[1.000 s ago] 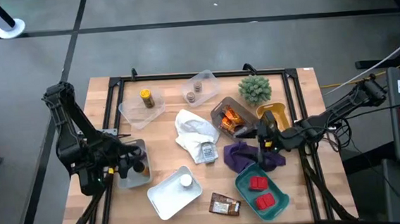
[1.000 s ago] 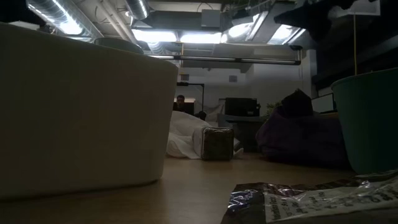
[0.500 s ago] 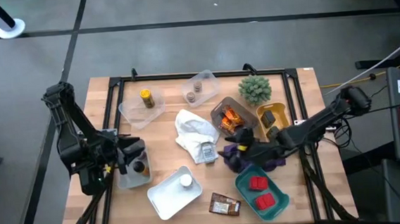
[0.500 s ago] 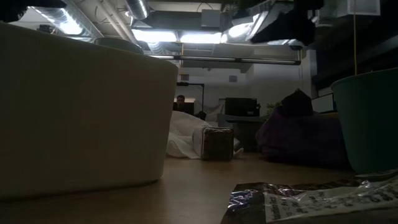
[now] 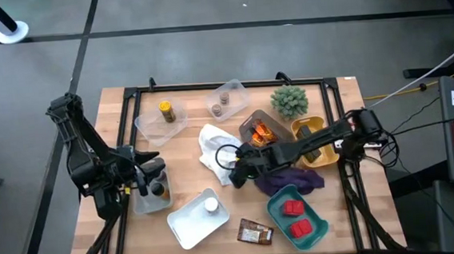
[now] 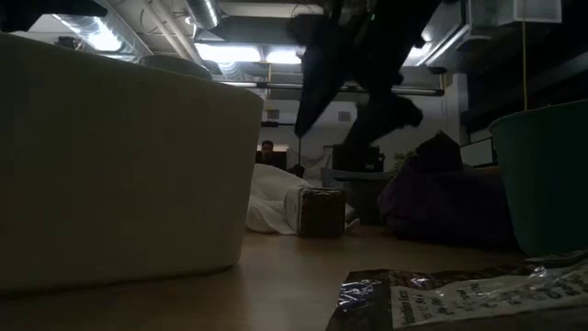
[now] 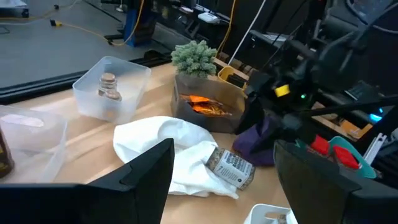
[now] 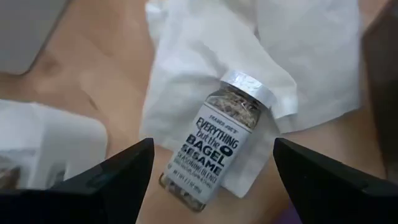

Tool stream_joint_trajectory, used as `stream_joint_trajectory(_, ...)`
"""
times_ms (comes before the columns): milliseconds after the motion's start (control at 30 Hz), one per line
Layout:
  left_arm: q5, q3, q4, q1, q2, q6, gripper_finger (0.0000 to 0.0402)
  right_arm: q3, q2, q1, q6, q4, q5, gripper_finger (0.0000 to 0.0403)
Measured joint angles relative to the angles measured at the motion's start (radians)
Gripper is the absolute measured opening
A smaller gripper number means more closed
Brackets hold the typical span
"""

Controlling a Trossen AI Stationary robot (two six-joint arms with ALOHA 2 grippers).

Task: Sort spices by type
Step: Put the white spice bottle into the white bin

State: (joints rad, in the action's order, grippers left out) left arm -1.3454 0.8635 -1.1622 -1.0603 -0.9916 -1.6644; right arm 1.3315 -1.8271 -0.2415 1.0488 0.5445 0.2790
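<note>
A glass seasoning jar (image 8: 214, 146) with a silver cap (image 8: 245, 87) lies on its side on the white cloth (image 5: 219, 147), mid-table. My right gripper (image 5: 235, 160) hovers open above it, slanting down, one finger on each side and clear of it; the low view shows the gripper (image 6: 347, 115) well above the jar (image 6: 320, 213). Other spices sit in trays: a yellow jar (image 5: 166, 111), brown jars (image 5: 221, 103), orange packets (image 5: 259, 134), red boxes (image 5: 296, 218), a white-capped jar (image 5: 210, 204). My left gripper (image 5: 152, 177) waits open at the left, beside a brown jar (image 5: 160, 190).
A purple cloth (image 5: 291, 178) lies under my right arm, next to the teal tray (image 5: 277, 211). A green spiky plant (image 5: 289, 100) and a yellow tray (image 5: 317, 125) stand at the far right. A flat brown packet (image 5: 254, 234) lies near the front edge. A black frame (image 5: 208, 87) borders the table.
My right gripper has swung from beside the yellow tray toward the table's left, over the purple cloth, sinking and tipping downward while rolling. It now hangs over the seasoning jar, still open. The jar and cloths have stayed put.
</note>
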Motion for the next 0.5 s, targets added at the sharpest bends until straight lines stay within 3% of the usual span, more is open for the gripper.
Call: stream_joint_trajectory(500,0.004,0.0,0.0,0.0,0.0,0.043,0.0258,0.002,-0.112,0.014,0.077,-0.043,0.006,0.033)
